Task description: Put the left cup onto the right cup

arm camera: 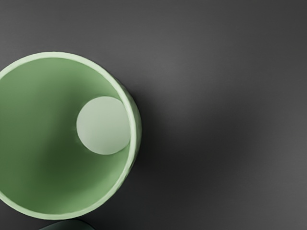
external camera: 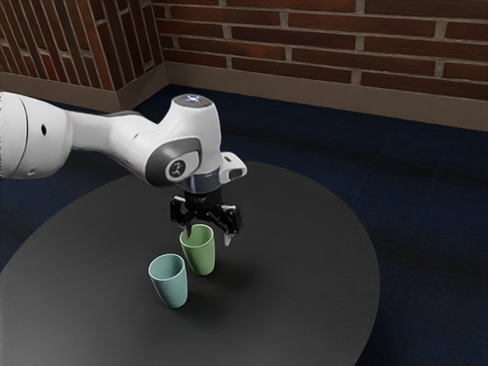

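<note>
In the exterior view, the white arm [external camera: 114, 145] was seen reaching in from the left over a round dark table [external camera: 305, 252], with the black gripper [external camera: 207, 233] held pointing down at the rim of the green cup [external camera: 200, 255]. The jaws were seen spread wide and closed on nothing. One finger was placed at the side of the cup's rim towards the exterior view's left, while the other was held clear of the cup on the opposite side. The green cup was stood upright on the table near its middle. The teal cup [external camera: 169, 280], also upright, was set just beside it, nearer the camera and towards the exterior view's left; whether the two touched could not be told. A brick wall [external camera: 320, 38] and a dark blue floor [external camera: 412, 175] were shown behind the table. From the wrist view, the inside of the green cup [arm camera: 43, 158] was given instead: its open mouth was looked into from above, with a pale round base at the bottom. A dark sliver of the teal cup [arm camera: 64, 225] was caught just beside it, and bare table [arm camera: 220, 120] was spread out on the cup's other side.
</note>
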`<state>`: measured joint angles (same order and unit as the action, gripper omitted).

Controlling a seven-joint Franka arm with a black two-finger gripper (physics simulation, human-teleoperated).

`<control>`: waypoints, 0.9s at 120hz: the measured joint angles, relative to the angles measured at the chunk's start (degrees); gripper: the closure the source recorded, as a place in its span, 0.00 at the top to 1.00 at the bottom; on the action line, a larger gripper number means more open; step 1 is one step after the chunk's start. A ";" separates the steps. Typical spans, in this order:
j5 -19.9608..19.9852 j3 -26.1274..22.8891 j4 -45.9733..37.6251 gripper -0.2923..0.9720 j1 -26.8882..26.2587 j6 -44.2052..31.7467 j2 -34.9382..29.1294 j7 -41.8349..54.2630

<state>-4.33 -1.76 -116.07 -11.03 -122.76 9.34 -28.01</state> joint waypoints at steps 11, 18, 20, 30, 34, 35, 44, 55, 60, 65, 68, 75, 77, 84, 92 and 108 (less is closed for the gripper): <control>-0.02 0.02 0.17 0.77 0.04 -0.04 0.56 -0.06; -0.05 0.08 0.36 0.77 0.13 -0.05 0.95 -0.08; -0.07 0.10 0.55 0.77 0.17 -0.06 1.09 -0.08; -0.07 0.21 1.77 0.77 0.36 -0.07 1.96 -0.04; -0.07 0.25 2.33 0.77 0.41 -0.08 2.41 0.02; -0.07 0.26 2.44 0.77 0.42 -0.08 2.52 0.04; -0.07 0.38 3.00 0.77 0.47 -0.09 3.17 0.19; -0.08 0.43 4.23 0.77 0.72 -0.09 4.18 0.44; -0.06 0.43 4.87 0.77 1.07 -0.10 4.66 0.60; -0.04 0.44 5.28 0.77 1.25 -0.10 5.08 0.77; -0.03 0.46 5.42 0.77 1.33 -0.10 5.29 0.88; 0.00 0.50 5.58 0.77 1.69 -0.10 5.65 1.11; 0.02 0.51 5.60 0.77 1.78 -0.10 5.72 1.17; 0.05 0.52 5.65 0.77 1.97 -0.10 6.07 1.38; 0.08 0.55 5.71 0.77 2.10 -0.10 6.41 1.60; 0.10 0.53 5.74 0.77 2.17 -0.10 6.78 1.99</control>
<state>-4.23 -1.23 -110.33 -8.85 -122.86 16.12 -26.02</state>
